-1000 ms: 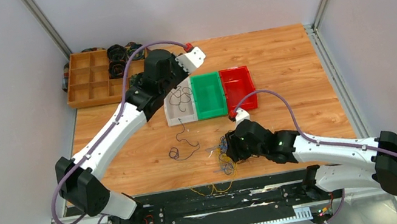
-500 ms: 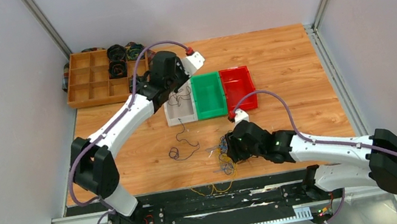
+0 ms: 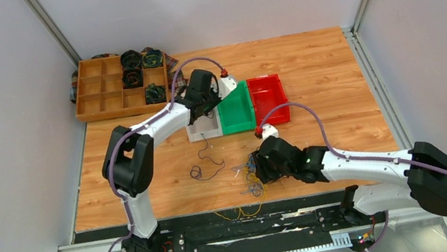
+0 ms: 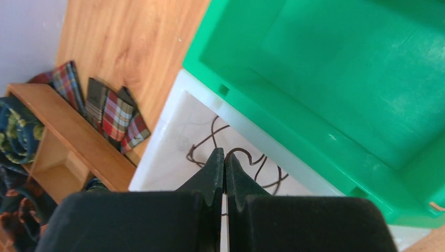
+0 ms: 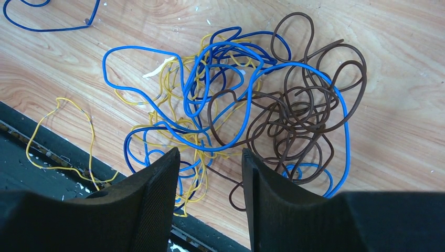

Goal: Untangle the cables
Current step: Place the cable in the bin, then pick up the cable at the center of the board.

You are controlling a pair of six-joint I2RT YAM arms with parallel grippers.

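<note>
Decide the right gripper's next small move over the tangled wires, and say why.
Probably lower the right gripper and close on the blue wire that crosses under its gap. It hangs open above the tangle, gripping nothing, so a short descent looks enough to catch that strand.

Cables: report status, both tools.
Left tool shut, over white bin holding a brown cable. Right tool open above the cables: blue, yellow, brown, one tangle. No obstruction seen.

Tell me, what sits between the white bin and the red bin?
A green bin sits between the white bin and the red bin, the three side by side in a row. The overhead view shows it best.
</note>
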